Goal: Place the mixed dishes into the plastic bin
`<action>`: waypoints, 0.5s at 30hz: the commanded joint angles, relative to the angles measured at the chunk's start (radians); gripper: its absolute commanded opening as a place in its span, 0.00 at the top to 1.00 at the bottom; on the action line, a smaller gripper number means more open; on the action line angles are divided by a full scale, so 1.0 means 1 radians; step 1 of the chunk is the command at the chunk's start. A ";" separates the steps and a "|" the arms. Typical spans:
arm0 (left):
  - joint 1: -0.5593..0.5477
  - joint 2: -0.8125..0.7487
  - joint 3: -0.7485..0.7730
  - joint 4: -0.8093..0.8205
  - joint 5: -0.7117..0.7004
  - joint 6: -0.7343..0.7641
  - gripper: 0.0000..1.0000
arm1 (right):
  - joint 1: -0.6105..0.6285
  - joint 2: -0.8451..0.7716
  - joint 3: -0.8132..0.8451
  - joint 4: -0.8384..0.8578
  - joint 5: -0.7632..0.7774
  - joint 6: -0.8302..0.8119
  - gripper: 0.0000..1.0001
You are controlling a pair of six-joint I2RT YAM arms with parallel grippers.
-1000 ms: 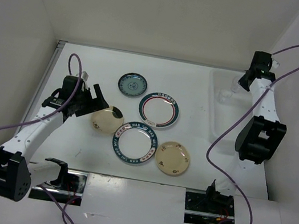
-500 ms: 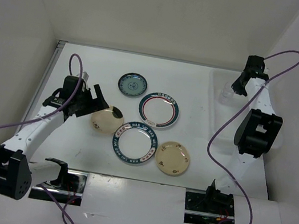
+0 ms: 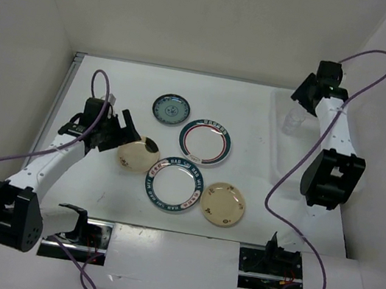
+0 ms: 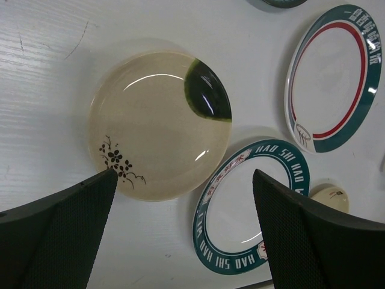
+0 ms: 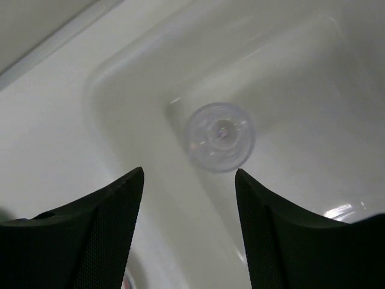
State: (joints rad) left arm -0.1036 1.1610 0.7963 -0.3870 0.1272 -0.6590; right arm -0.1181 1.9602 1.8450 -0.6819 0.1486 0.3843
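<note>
On the teal rim of the nearer plate (image 4: pixel 234 211) I can read "HAO SHI" in white letters (it repeats around the rim). The second plate (image 4: pixel 334 75) carries small signs I cannot read.

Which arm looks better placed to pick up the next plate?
The left. Its open claw hangs directly over a cream plate. The right claw, also open, is far off above the bin, over the clear cup inside it.
</note>
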 commanded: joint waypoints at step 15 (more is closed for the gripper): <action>-0.004 0.253 0.204 0.236 -0.236 -0.139 0.00 | 0.502 -0.025 -0.047 0.219 -0.351 -0.064 0.31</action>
State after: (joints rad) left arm -0.1036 1.3659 0.9352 -0.2474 -0.0040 -0.7464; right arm 0.3698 1.8660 1.7683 -0.5018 -0.1467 0.3477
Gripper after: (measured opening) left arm 0.998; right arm 0.692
